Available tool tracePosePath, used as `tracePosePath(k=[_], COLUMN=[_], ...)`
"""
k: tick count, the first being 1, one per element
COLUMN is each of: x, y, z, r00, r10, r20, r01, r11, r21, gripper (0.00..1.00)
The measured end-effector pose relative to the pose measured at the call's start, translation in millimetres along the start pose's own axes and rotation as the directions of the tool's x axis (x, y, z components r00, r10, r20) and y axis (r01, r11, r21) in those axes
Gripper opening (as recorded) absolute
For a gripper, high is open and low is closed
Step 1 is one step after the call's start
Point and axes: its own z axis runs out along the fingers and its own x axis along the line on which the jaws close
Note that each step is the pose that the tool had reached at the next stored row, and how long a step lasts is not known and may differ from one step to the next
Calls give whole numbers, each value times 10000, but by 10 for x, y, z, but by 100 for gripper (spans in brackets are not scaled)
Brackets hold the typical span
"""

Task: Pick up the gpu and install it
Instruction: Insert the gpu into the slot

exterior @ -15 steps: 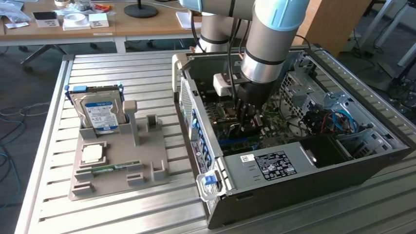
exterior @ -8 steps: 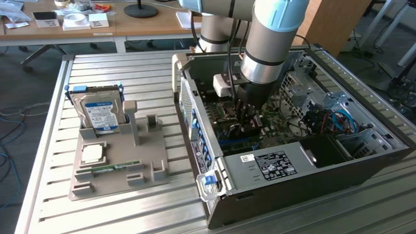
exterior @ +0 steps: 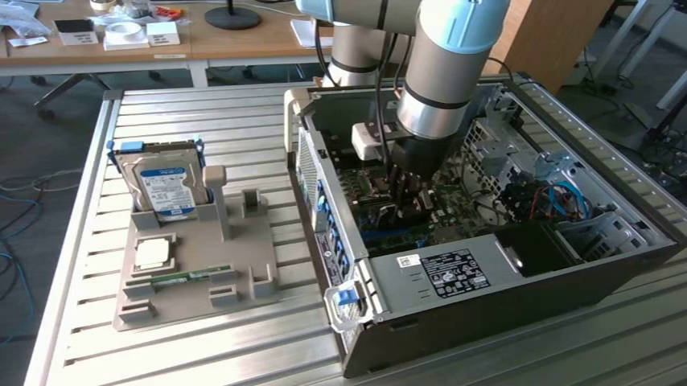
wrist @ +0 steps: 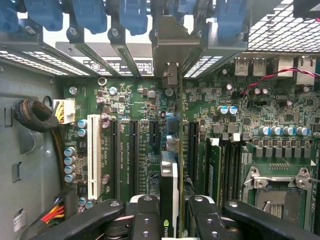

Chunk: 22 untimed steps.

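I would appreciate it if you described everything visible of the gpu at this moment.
The gpu appears edge-on in the wrist view: a thin card with a pale strip along its edge bearing a small logo. A grey metal bracket seems to lie at its far end. It stands upright over the motherboard, among the dark slots, clamped between the end effector's black fingers. Whether it is seated in a slot I cannot tell.

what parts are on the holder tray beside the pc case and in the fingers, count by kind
hard drive: 1
cpu chip: 1
memory stick: 1
gpu, held in the fingers above the motherboard: 1
total: 4
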Motion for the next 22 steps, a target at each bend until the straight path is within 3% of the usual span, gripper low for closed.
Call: tracePosePath(k=[6,11,22], x=[0,-1,-1], y=[0,1,0], z=[5,5,-19], r00=[10000,10000,10000], r10=[0,1,0], r20=[2,66,72], r01=[0,-2,-1], r11=[10000,10000,10000], r21=[2,25,25], gripper=[27,27,27])
